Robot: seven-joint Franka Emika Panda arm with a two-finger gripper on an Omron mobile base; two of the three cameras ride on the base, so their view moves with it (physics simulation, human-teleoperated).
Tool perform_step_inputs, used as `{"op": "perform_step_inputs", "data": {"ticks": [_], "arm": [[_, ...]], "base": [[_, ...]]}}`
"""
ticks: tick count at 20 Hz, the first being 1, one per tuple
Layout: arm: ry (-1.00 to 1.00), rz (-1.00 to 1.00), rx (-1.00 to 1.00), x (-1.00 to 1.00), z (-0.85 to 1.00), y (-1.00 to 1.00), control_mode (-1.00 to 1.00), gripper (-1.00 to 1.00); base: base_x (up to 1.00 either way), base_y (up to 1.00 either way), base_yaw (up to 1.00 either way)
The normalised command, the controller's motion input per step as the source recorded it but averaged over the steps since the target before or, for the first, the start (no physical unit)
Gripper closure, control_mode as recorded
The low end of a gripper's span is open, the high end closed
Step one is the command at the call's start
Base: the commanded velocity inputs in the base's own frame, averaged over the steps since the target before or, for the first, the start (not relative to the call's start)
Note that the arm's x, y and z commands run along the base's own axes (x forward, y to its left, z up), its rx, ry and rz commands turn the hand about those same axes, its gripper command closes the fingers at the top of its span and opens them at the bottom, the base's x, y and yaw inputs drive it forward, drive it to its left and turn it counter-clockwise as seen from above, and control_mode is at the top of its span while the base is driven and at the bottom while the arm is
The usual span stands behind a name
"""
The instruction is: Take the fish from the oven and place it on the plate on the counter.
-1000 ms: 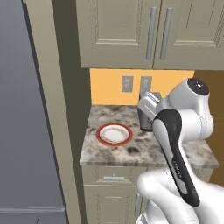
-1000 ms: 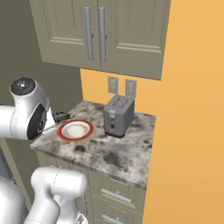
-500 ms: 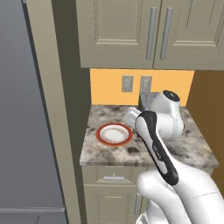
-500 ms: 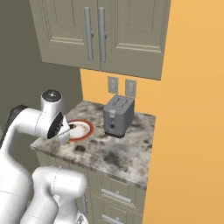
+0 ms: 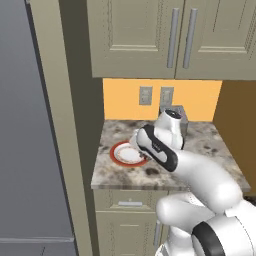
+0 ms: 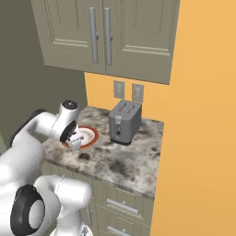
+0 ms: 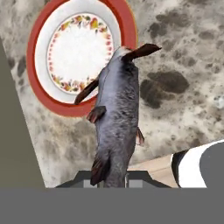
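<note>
Up top in both base views you have the beige wall cabinets with their long handles, and down the left side of the left base view a tall grey panel fills the frame. Below the cabinets, the counter spreads its speckled granite across the middle of the right base view, with beige drawers under it at lower right. A silver toaster stands at the centre of that view, against the orange wall and under two outlets. Left of the toaster you see the plate lying flat on the stone; in the hand view it sits in the upper left, red rim around a white middle with a ring of small flowers. Your gripper hangs over the near edge of that plate, at mid-left of the right base view. Its fingers are pinched on the fish, which runs from bottom centre of the hand view up toward the plate's rim, the far end overlapping the rim, fins spread to both sides
</note>
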Motion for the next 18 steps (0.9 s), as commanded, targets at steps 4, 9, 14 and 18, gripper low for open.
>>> {"op": "perform_step_inputs", "data": {"ticks": [4, 9, 14, 18], "arm": [[0.11, 0.12, 0.0, 0.61, -0.2, 0.04, -1.0, 1.0], [0.03, 0.06, -0.03, 0.38, -0.18, 0.35, -1.0, 1.0], [0.0, 0.04, -0.05, 0.2, -0.31, 0.21, -1.0, 1.0], [0.0, 0.07, -0.03, 0.08, -0.36, 0.0, -1.0, 1.0]], "base": [[0.0, 0.0, 0.0], [0.0, 0.0, 0.0], [0.0, 0.0, 0.0], [0.0, 0.0, 0.0]]}}
